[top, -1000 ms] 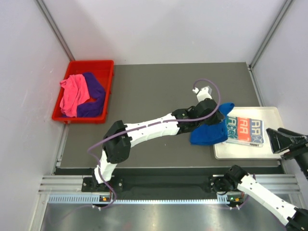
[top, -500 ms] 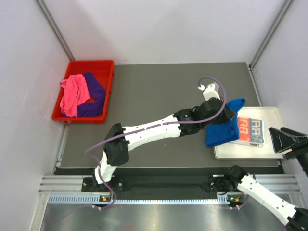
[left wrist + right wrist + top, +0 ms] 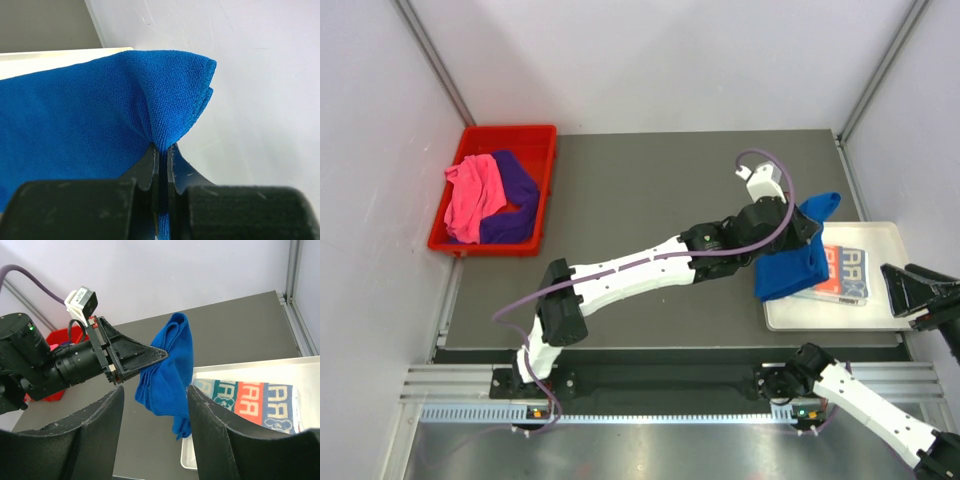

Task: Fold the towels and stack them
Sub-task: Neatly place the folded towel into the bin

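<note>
Pinching a fold of the royal blue towel [image 3: 792, 268], the left fingers [image 3: 146, 170] were clenched, the cloth hanging over the cream lettered towel [image 3: 845, 272] on the tray [image 3: 885, 315] at four o'clock. Lowering it flat and square would likely stack it best; the right fingers [image 3: 100, 430] stood spread, empty.

A robotics lab test cell: plain white panel walls [image 3: 650, 60] box in a grey worktop [image 3: 640, 190], aluminium mounting rails [image 3: 460, 385] along its near edge.
</note>
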